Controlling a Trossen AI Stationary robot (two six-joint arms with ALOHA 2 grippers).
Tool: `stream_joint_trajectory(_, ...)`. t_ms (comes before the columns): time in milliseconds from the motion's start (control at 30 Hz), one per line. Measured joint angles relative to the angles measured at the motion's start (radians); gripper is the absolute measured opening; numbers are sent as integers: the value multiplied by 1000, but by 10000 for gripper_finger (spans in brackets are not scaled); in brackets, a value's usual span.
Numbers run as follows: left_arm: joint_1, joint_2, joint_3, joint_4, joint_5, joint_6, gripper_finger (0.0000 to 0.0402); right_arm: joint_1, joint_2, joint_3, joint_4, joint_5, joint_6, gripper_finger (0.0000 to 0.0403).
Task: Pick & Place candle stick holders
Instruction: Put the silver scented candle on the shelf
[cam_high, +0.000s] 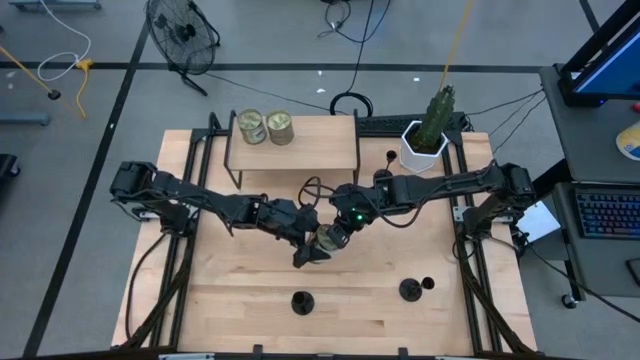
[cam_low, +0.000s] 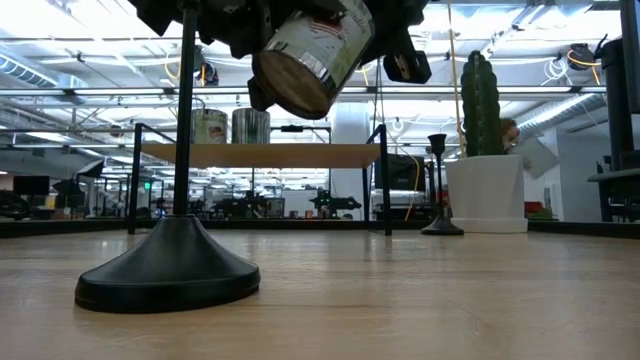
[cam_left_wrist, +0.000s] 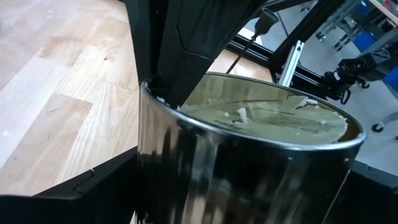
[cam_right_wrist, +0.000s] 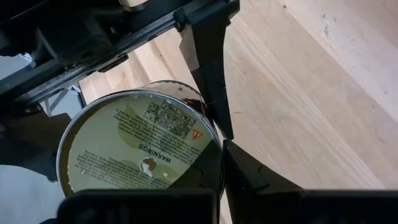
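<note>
From above, a greenish-yellow metal can (cam_high: 328, 238) is held mid-table between the left gripper (cam_high: 312, 247) and right gripper (cam_high: 343, 228); both are closed on it. Black disc-based candle stick holders (cam_high: 301, 301) stand nearer the front edge. At table level, the can (cam_low: 310, 55) hangs tilted behind and to the right of one holder.

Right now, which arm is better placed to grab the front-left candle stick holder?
Left, probably. The left gripper hangs nearest that candle stick holder in the high view; the right gripper is farther off. Both are at the raised can.
</note>
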Motion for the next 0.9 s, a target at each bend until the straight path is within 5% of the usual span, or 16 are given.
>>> stream_joint_trajectory(900,-15,-2,0,-2,-14,1,358,-3,0,0,50,-23,-2,9)
